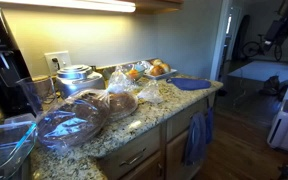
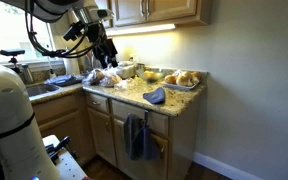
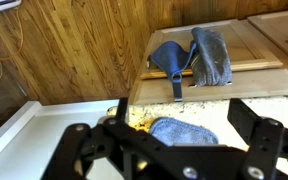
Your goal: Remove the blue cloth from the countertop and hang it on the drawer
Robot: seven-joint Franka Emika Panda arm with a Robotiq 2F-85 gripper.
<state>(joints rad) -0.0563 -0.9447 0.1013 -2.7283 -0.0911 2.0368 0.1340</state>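
Note:
The blue cloth (image 2: 155, 96) lies flat on the granite countertop (image 2: 176, 106) near its end, also seen in an exterior view (image 1: 191, 84) and in the wrist view (image 3: 181, 130). My gripper (image 2: 106, 50) hangs high above the counter, apart from the cloth. In the wrist view my gripper (image 3: 169, 150) is open and empty, with the cloth showing far below between its fingers. A longer grey-blue towel (image 2: 136, 137) hangs from the drawer front below the counter; it also shows in the wrist view (image 3: 191, 55).
Bagged bread (image 1: 114, 103), a tray of rolls and fruit (image 1: 152, 70), a metal pot (image 1: 76, 77), a glass bowl (image 1: 4, 145) and a coffee machine (image 1: 2, 60) crowd the counter. A sink area (image 2: 39, 85) lies at the far end.

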